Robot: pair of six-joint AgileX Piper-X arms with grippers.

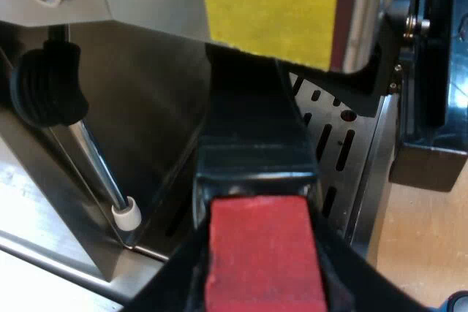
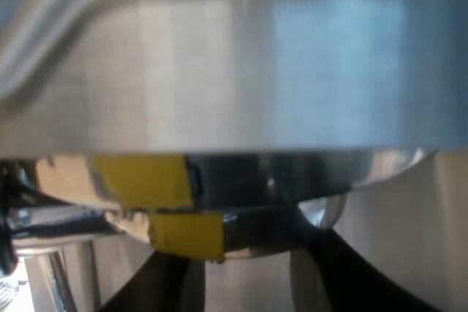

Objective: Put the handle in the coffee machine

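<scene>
In the left wrist view, the brushed-steel espresso machine (image 1: 146, 107) stands close, with a flat yellow patch (image 1: 270, 5) on its front panel. The holder's long dark handle (image 1: 256, 144), ending in a blocky red tip, runs straight in under that patch to the machine's front. The left gripper (image 1: 262, 268) is clamped on the red tip, one black finger (image 1: 172, 283) pressed against each side of it. Beside the handle hangs a thin metal steam pipe (image 1: 102, 173) with a black knob and a white tip. Beneath it lies a slotted metal grille (image 1: 329, 144).

In the right wrist view, the same machine's steel body (image 2: 234, 71) looms just ahead. Strips of yellow tape (image 2: 146, 180) sit on a rounded chrome part (image 2: 322, 210) under it. The right gripper (image 2: 245, 253) has its black fingers (image 2: 351, 275) only partly open and grips nothing, with the tips up near the chrome. I cannot tell whether they touch it.
</scene>
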